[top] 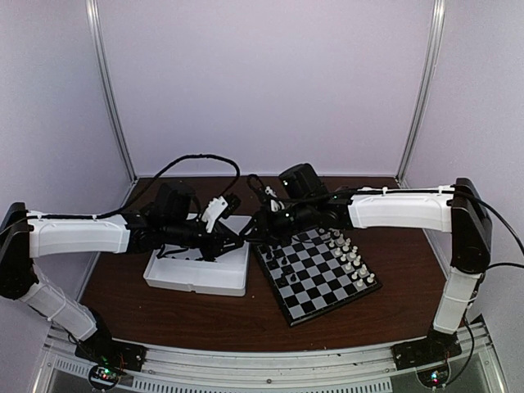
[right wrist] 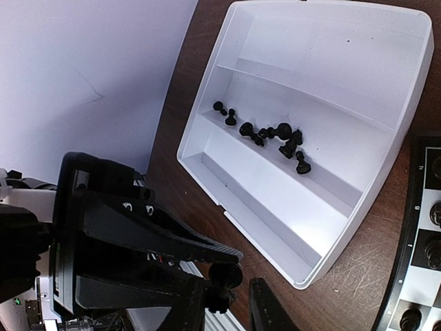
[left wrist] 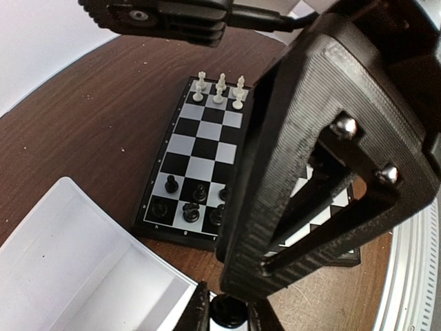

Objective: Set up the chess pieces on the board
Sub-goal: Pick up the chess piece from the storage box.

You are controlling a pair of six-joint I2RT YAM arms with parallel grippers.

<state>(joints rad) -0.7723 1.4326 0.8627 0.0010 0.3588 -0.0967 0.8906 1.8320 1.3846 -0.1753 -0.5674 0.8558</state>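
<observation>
Chess piece (left wrist: 227, 312) clamped in left fingers (left wrist: 198, 314), right fingers (right wrist: 266, 309) apart; board (left wrist: 207, 148) lettered h, g.

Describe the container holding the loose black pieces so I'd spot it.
On the brown wooden table, look left of the small black-and-white checkered chessboard. The white partitioned plastic tray sits there, unlike the board, plain white, with tiny black plastic chess pieces loose in its middle compartment.

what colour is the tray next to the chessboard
White all over. The tray shows best in the right wrist view.
</observation>
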